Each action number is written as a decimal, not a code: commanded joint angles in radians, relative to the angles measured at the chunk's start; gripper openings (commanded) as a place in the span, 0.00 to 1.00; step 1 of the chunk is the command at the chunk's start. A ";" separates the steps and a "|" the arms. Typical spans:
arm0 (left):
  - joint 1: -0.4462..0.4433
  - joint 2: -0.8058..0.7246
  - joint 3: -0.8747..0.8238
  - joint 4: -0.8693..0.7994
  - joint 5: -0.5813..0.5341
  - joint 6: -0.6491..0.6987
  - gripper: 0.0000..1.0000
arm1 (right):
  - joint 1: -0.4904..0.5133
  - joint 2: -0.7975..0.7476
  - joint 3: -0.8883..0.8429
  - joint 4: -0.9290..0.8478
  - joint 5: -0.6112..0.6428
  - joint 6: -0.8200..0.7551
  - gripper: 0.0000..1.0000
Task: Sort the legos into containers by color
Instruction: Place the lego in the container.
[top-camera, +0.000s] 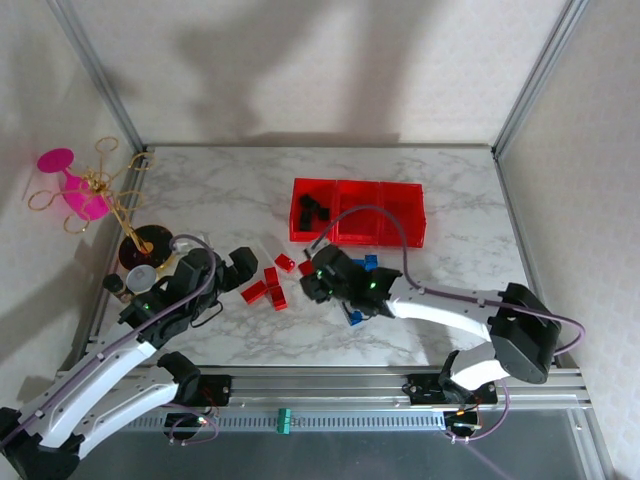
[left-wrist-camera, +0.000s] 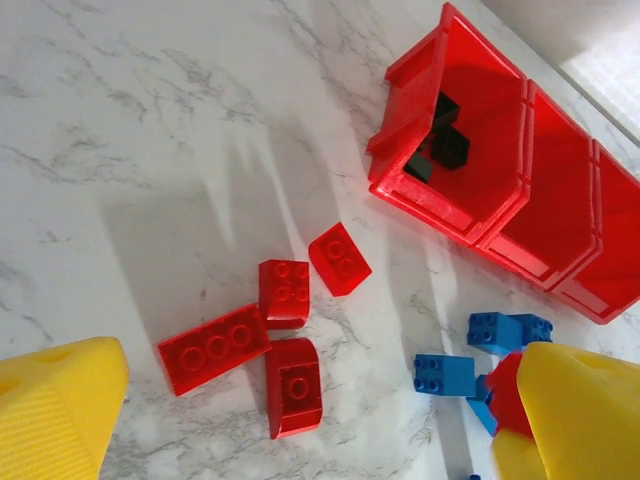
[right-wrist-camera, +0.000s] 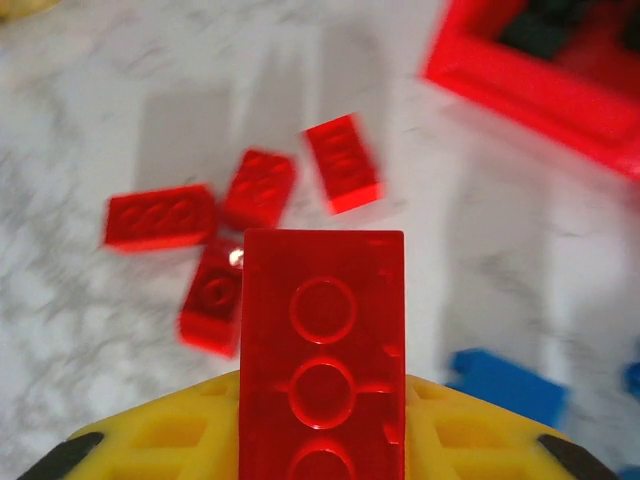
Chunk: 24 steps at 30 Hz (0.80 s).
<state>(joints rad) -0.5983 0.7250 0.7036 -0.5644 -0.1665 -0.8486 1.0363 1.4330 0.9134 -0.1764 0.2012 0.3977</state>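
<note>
**Right arm grips a red brick mid-sort**

Nearest the arms, the right gripper (right-wrist-camera: 322, 430) is clamped on a long red brick (right-wrist-camera: 322, 330). The brick's hollow underside faces the wrist camera and its long axis runs straight out from the fingers. The left gripper (top-camera: 238, 268) hangs wide open, holding nothing, over four loose red bricks (left-wrist-camera: 285, 300), with blue bricks (left-wrist-camera: 470, 355) just beside them. Farther back stand the containers (top-camera: 357, 184), whose left bin holds black bricks (left-wrist-camera: 440, 140). The step looks best done by lifting clear of the rim, choosing a bin free of black, and letting go low so the piece cannot bounce out.
</note>
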 joint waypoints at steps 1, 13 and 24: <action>0.000 0.036 0.041 0.069 0.034 0.044 1.00 | -0.079 -0.014 0.050 -0.080 0.050 0.034 0.28; 0.000 0.232 0.119 0.216 0.103 0.103 1.00 | -0.400 0.183 0.243 -0.048 0.109 0.004 0.27; 0.000 0.309 0.126 0.287 0.146 0.125 1.00 | -0.512 0.442 0.421 0.007 0.049 -0.058 0.30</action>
<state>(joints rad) -0.5983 1.0313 0.8036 -0.3206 -0.0544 -0.7498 0.5369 1.8332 1.2839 -0.1955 0.2646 0.3790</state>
